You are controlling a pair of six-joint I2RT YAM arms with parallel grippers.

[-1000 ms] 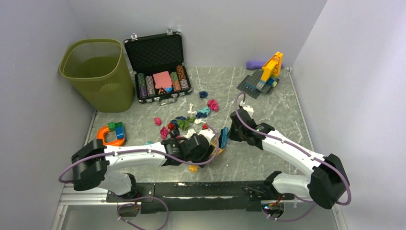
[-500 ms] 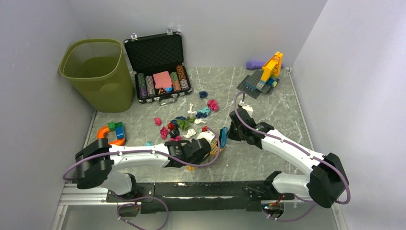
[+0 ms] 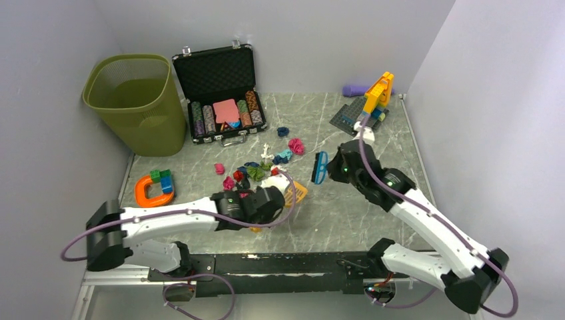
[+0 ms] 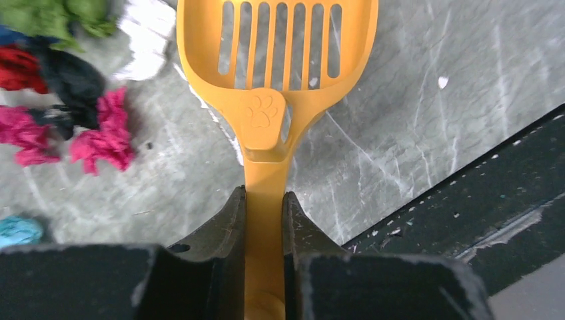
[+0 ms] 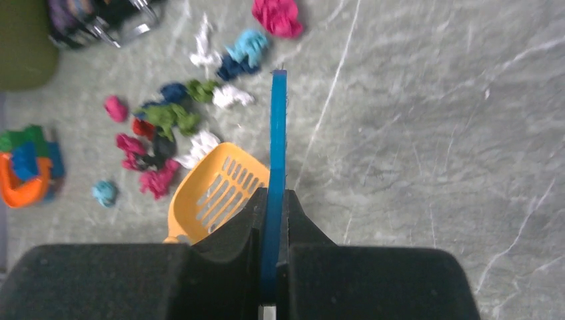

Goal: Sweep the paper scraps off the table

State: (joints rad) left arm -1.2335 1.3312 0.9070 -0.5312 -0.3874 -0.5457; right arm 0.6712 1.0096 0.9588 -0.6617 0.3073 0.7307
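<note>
1. While the left pincer [image 4: 264, 200] is clamped tight on the neck of an orange slotted scoop [image 4: 265, 117], the paper scraps [image 4: 100, 141] lie above and to the left of it in the left wrist view. None of them is in the scoop's bowl.
2. Closest to the scoop there is a white wad right by the bowl's left rim; whether the two touch I cannot tell. Two pink wads sit just left of the handle, and red, black and green ones lie further toward the upper left corner.
3. Over on the other side, the right pincer [image 5: 273, 200] is closed on a flat blue tool [image 5: 277, 133], seen edge-on and pointing toward the top of the right wrist view. The scraps spread out to the tool's left, from mid-frame to the upper left. One pink wad lies at the top edge, near the line of the tool's tip.
4. Seen from above, the main heap sits mid-frame on the worktop [image 3: 313, 123], just above the left pincer and to the left of the blue tool. A pink wad and a dark blue one lie apart from it at the upper right, nearer the black case [image 3: 223, 93].
5. Each scrap is a small crumpled ball in pink, red, green, white, dark blue, teal or black. They are loosely bunched, and several touch.
</note>
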